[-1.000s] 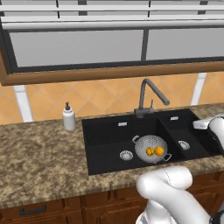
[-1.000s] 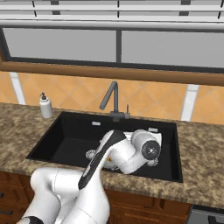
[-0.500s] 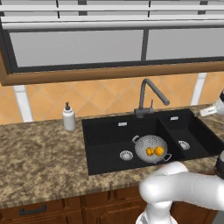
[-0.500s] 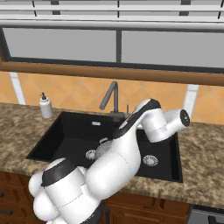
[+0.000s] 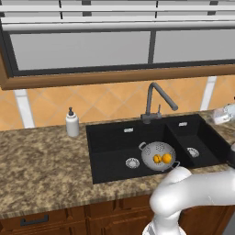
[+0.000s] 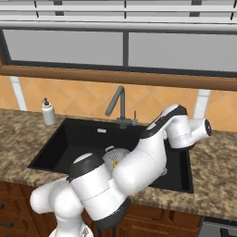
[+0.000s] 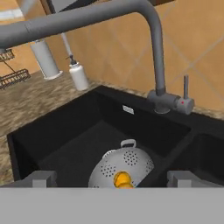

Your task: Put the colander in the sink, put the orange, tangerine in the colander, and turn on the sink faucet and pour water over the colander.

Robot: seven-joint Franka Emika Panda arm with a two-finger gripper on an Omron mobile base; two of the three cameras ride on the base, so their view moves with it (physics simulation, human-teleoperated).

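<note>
Fingers [image 7: 112, 178] spread wide, nothing held. Sink faucet [image 7: 154, 65] lever [image 7: 186, 89], ahead and right of fingers: judged thin, stiff, light; to be nudged near tip.

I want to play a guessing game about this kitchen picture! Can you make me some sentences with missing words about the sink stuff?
1. The colander sits inside the black ____.
2. Inside the colander are two fruits coloured ____.
3. The white soap bottle stands on the counter, on the faucet's ____ side in the left base view.
4. The gripper's jaws are ____, holding nothing.

Missing words: sink; orange; left; open
</note>
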